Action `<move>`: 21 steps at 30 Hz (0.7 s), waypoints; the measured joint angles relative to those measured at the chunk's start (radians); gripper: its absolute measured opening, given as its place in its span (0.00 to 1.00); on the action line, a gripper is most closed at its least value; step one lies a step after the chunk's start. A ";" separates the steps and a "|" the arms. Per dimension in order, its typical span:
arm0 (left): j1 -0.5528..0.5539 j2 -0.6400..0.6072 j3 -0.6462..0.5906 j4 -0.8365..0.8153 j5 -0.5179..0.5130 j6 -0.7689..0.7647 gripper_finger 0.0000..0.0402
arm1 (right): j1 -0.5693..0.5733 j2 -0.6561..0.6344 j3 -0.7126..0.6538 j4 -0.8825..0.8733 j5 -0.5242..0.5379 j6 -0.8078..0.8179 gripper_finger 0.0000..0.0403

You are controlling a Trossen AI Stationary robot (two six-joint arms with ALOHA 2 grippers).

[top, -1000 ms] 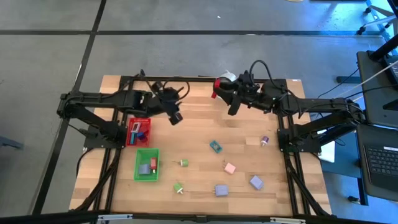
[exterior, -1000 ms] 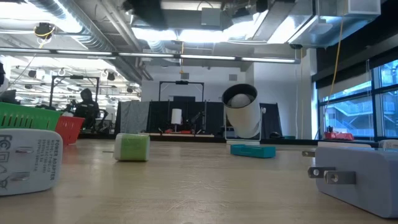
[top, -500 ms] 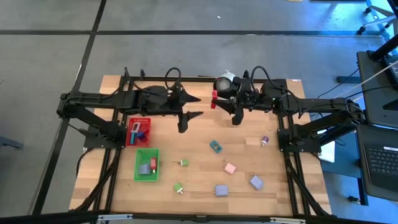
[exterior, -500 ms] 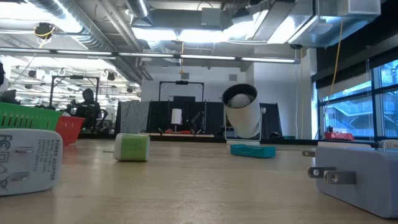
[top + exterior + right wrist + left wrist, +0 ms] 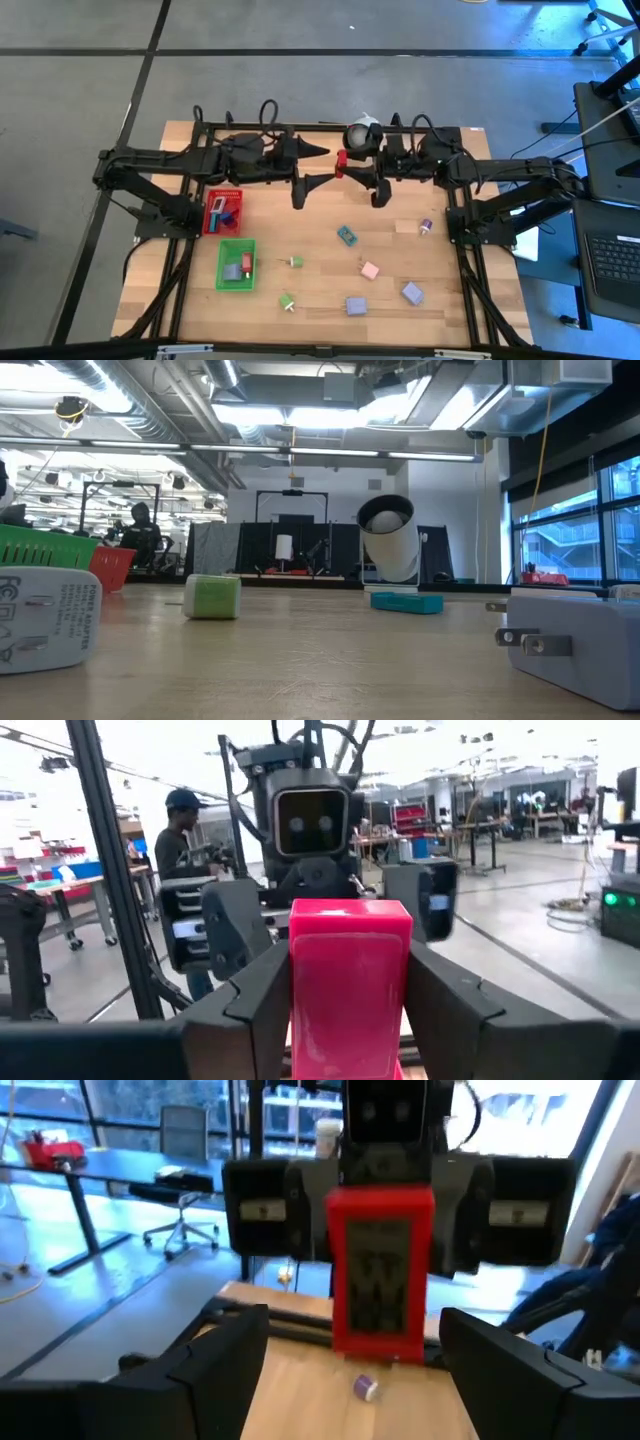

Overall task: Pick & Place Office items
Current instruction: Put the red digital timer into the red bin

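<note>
High over the table's far middle, my right gripper is shut on a red block. My left gripper faces it from the left, open wide. Its fingers stand on either side of the block's free end and touch nothing. Other office items lie on the table: a teal block, a pink block, two lavender blocks, and green pins. Neither gripper shows in the low view. My right gripper pinches the red block by its two side faces between its two fingers. The fingers come level from the table's right. The block is lifted clear, high above the table, and its free end sticks out toward the left gripper.
A red tray and a green tray, each with pieces inside, stand at the left. A white round object sits at the far edge behind the grippers. White plug adapters lie close to the low camera. Bare wood lies between the trays and the scattered pieces.
My left gripper has risen from over bare wood right of the red tray, tipped from pointing down to level, and swung toward the red block at the table's middle. It has opened wide on the way. My right gripper has rolled a little with the red block.
</note>
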 joint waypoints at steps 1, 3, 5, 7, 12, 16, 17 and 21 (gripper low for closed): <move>0.000 0.006 0.001 0.017 0.010 0.000 0.72 | 0.004 0.007 0.000 0.010 0.000 -0.007 0.42; 0.000 0.011 0.000 0.010 0.039 0.000 0.73 | 0.011 0.020 0.000 0.022 0.000 -0.020 0.42; 0.000 0.022 0.000 0.019 0.064 0.000 0.73 | 0.015 0.033 0.000 0.042 0.000 -0.024 0.42; 0.000 0.030 0.000 0.019 0.090 0.000 0.73 | 0.015 0.041 0.000 0.058 0.000 -0.024 0.42; 0.000 0.046 0.000 0.026 0.106 0.001 0.73 | 0.015 0.048 0.000 0.062 0.000 -0.023 0.42; 0.000 0.051 0.000 0.031 0.110 0.024 0.72 | 0.015 0.048 0.000 0.062 0.000 -0.024 0.42; 0.000 0.052 0.000 0.030 0.113 0.024 0.71 | 0.015 0.048 0.000 0.062 0.000 -0.024 0.42; 0.000 0.053 0.000 0.027 0.133 0.019 0.66 | 0.015 0.048 0.000 0.062 0.000 -0.024 0.42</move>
